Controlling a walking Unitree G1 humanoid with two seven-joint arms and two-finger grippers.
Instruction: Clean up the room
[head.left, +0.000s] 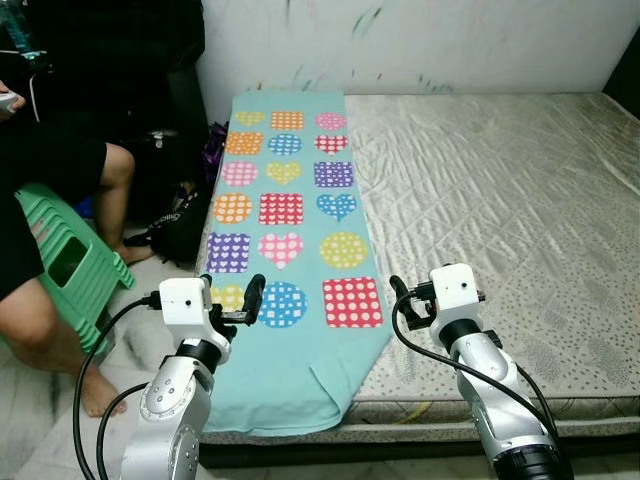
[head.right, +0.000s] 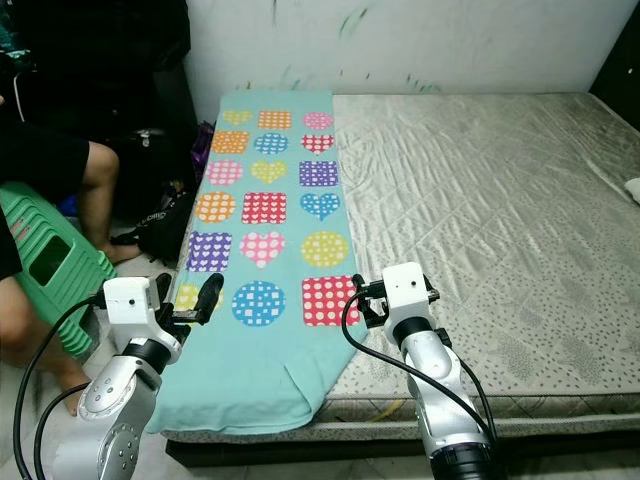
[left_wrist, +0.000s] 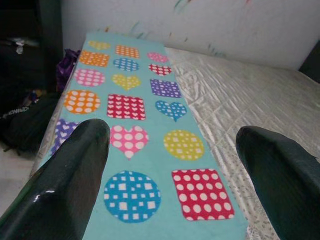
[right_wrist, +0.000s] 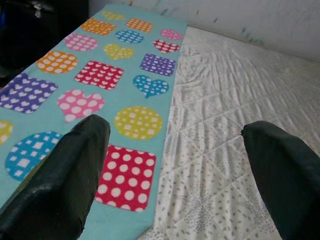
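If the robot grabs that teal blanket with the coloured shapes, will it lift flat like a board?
Probably not. The teal blanket already droops over the mattress edge, so it likely sags and folds. It looks thin, so probably light. Pushed, it may bunch rather than slide.

A turquoise blanket (head.left: 290, 215) is printed with dotted and checked hearts, circles and squares in orange, pink, yellow, purple, red and blue. The mattress (head.left: 500, 210) on the right is quilted beige with small grey specks. A green stool (head.left: 65, 262) is seen at the left.
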